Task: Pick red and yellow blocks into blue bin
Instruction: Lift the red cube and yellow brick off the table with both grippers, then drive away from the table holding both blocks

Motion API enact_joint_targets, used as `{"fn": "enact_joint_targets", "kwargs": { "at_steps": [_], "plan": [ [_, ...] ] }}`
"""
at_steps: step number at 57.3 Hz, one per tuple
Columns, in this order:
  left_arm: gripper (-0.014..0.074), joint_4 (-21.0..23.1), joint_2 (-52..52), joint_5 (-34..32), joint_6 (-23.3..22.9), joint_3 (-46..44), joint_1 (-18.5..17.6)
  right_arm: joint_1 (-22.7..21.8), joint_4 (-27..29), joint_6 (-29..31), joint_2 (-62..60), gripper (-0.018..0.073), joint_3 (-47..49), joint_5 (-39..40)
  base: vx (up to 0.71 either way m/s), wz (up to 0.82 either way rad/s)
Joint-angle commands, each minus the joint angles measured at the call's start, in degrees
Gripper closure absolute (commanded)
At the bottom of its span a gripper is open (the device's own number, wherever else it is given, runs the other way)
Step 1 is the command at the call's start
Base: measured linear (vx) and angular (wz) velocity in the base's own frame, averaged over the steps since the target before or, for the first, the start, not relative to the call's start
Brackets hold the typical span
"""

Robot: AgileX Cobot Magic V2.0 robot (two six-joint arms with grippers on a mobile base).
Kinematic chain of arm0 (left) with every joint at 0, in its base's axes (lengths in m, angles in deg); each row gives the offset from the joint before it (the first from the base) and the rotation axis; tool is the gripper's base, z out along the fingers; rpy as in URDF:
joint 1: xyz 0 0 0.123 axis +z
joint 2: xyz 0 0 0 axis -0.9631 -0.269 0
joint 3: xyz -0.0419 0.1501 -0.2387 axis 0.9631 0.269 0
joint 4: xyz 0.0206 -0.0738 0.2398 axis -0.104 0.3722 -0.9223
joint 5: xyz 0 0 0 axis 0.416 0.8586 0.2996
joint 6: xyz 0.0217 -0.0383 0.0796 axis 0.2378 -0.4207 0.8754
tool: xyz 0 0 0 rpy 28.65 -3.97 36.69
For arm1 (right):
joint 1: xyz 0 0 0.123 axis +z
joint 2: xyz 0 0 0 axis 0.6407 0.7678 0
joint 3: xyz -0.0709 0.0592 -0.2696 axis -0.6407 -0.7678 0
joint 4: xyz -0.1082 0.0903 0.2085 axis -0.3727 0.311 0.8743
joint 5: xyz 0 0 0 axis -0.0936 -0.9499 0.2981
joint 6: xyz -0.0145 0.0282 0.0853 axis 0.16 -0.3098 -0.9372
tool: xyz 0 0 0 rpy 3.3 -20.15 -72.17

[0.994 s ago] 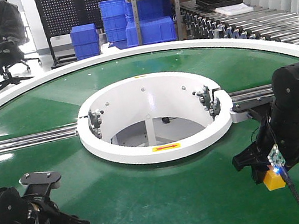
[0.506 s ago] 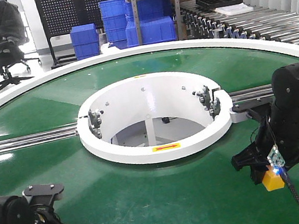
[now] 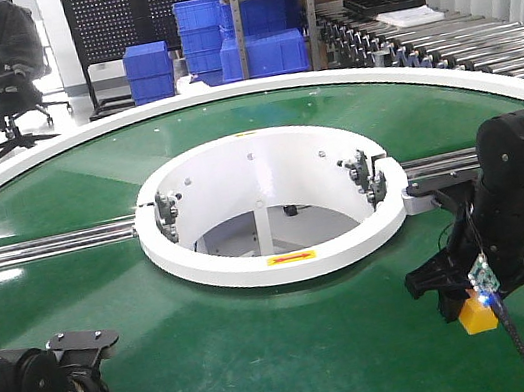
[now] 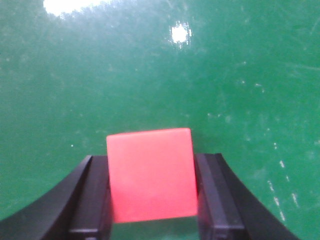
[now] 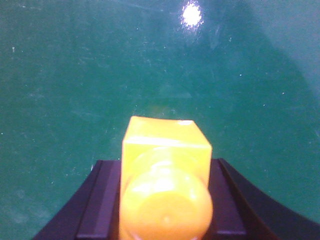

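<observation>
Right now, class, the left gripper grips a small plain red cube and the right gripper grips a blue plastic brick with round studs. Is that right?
One slip: the right gripper grips a yellow plastic brick with round studs, not a blue one; the right wrist view shows it. The left gripper does grip the small plain red cube.

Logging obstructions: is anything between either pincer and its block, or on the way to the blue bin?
Nothing visible: the left pincer grips the red cube, the right pincer the yellow brick. No blue bin is in view on the table, so that path is unknown.
</observation>
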Motion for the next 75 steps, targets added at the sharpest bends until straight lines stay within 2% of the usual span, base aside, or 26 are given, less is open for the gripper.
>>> {"fn": "enact_joint_targets", "kwargs": {
  "at_steps": [1, 12, 26, 36, 44, 54, 64, 75],
  "plan": [
    [0.0606, 0.21, 2.67, -2.7, 0.0, -1.37, -0.1, 0.0, -0.02, 0.49, -3.24, 0.057, 1.61, 1.71, 0.0, 0.0],
    [0.0604, 0.26, 5.85, -1.57, 1.02, -1.37, -0.1, 0.0, -0.01, 0.49, -3.35, 0.057, 1.61, 1.71, 0.0, 0.0],
    [0.06, 0.26, 20.53, -3.39, 1.05, -1.37, -0.1, 0.06, 1.05, 2.33, -7.71, 0.057, 1.61, 2.35, 0.0, 0.0],
    [0.0597, 0.26, 32.65, 0.85, 1.7, -1.37, -0.1, 0.06, 8.38, 6.74, -15.09, 0.057, 0.25, 5.79, 0.0, 0.0],
    [0.0597, 0.26, 40.34, 4.39, 3.02, -1.25, -0.1, 0.06, 14.32, 10.1, -25.09, 0.057, -7.63, 15.09, 0.0, 0.0],
    [0.0597, 1.99, 48.79, 10.52, 2.56, -0.8, -0.1, 0.0, 15.29, 11.47, -37.49, 0.057, -21.39, 23.13, 0.0, 0.0],
    [0.0597, 3.12, 56.44, 8.66, 2.56, 4.88, -0.1, 0.0, 15.08, 11.47, -47.07, 0.057, -30.33, 27.64, 0.0, 0.0],
    [0.0597, 4.84, 62.15, 4.74, 2.51, 11.22, -0.1, 0.0, 15.08, 11.25, -49.58, 0.057, -32.47, 27.04, 0.0, 0.0]
  ]
}}
